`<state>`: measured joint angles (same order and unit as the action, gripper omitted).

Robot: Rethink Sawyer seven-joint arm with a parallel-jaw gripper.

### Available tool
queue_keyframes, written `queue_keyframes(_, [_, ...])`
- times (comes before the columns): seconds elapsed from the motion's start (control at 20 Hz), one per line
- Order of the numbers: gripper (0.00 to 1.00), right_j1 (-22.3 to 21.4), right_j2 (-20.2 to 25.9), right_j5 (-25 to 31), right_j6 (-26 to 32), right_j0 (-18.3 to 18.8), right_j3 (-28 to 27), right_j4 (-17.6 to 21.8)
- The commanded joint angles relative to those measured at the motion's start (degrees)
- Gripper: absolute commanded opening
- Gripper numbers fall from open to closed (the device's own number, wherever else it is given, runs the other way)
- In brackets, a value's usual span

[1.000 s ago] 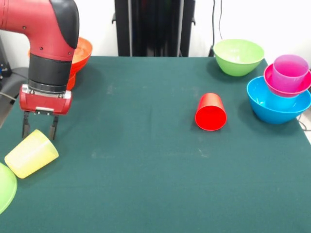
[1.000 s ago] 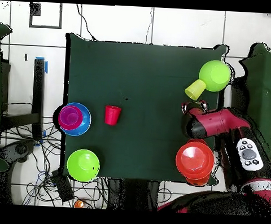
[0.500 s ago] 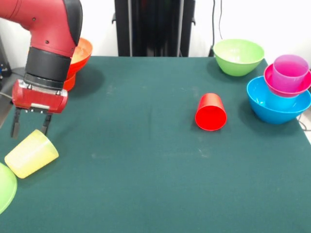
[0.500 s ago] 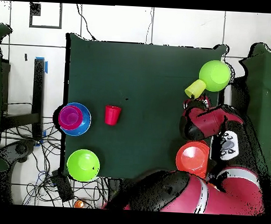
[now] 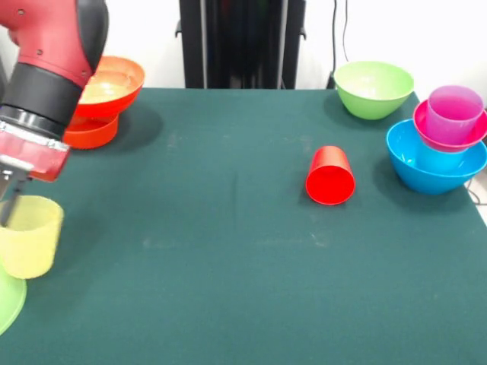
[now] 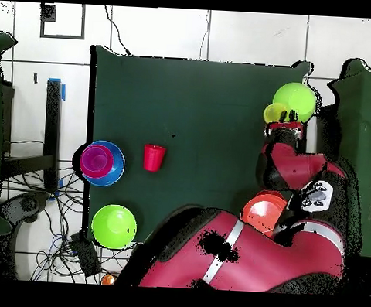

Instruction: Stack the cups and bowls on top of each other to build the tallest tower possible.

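I see the gripper [image 5: 7, 199] at the table's [image 5: 228, 251] edge, low over the yellow cup [image 5: 29, 236], which stands upright with its mouth up, touching the rim of a lime green bowl [image 5: 7, 298]. One finger [image 5: 11, 199] reaches the cup's rim; I cannot tell whether the fingers are apart or clamped on it. From overhead the yellow cup [image 6: 274, 112] sits against that green bowl [image 6: 296, 100].

The red cup [image 5: 330, 176] lies on its side mid-table, mouth toward the camera. The purple cup [image 5: 454, 114] stands in the magenta bowl [image 5: 426, 129], nested in the blue bowl [image 5: 426, 163]. A second lime green bowl [image 5: 374, 89] sits near them. Stacked orange bowls [image 5: 106, 95] rest in the other far corner.
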<state>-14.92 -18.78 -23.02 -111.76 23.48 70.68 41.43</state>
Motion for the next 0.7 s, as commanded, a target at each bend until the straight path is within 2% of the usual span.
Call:
queue_keyframes(0.05, [0.0,4.48,-1.3,-1.32,2.39,-0.18,-4.9,-1.37])
queue_keyframes(0.45, [0.0,4.28,-0.95,1.33,-1.21,-0.92,-6.19,1.6])
queue_keyframes(0.55, [0.0,2.02,3.44,6.06,-4.26,0.36,-5.51,7.47])
queue_keyframes(0.7, [0.0,-1.43,10.08,11.41,-5.91,3.48,-2.55,13.36])
